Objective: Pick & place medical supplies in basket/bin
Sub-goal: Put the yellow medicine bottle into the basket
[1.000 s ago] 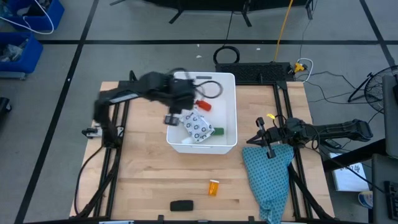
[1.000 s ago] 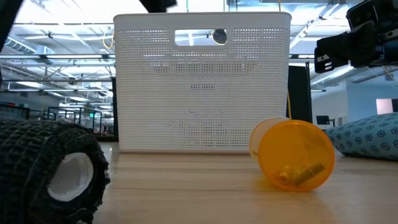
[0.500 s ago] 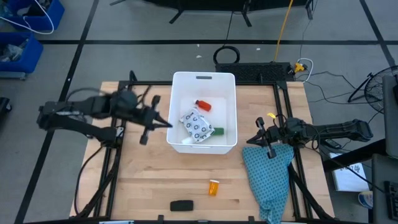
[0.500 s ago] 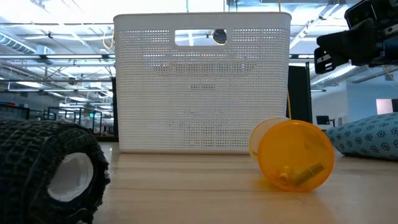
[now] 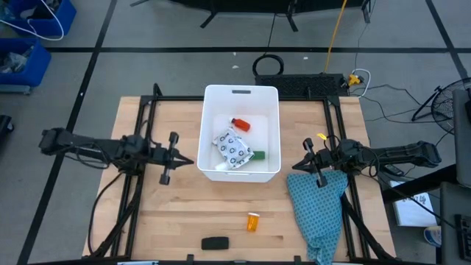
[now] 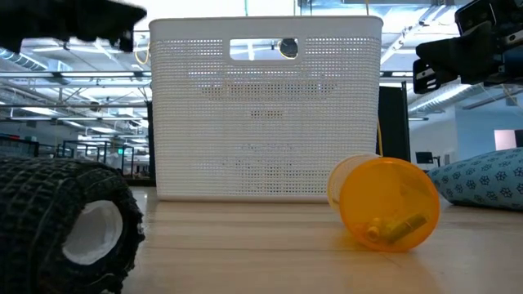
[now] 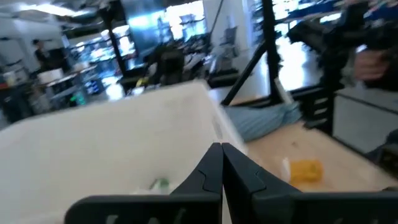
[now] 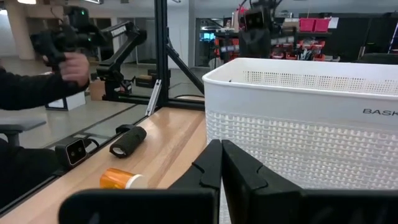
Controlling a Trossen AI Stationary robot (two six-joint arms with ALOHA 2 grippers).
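wood tabletop carried everything, black frame rails round it, an open lab hall behind.

fingers first: left gripper had its fingers pressed together with nothing in them, hanging just beside the tub's left wall. right gripper was likewise clenched and empty, parked near the tub's right wall at the top edge of the teal cloth. both wrist views showed the finger pairs meeting tip to tip.

white tub sat mid-table, perforated walls, handle slot in the far short rim. inside it: white packet with dark dots, green oblong, red-and-white bottle.

two supplies were not yet in, both on the wood at the front edge, well apart from either gripper:
- orange vial, lying on its side. judged light, hard, smooth plastic, so it would likely roll and slip. best taken across the body near the middle, jaws square to its long axis. low view showed something small loose inside it.
- black roll, a bit further forward and left of the vial. low view showed a woven, textured wrap on a white core. judged light and slightly soft, grippy. take it across the width, not end-on.

wood looked smooth and flat, so no snags, but nothing to stop a roll.

right wrist view caught a person's hand and dark sleeve beyond the table.
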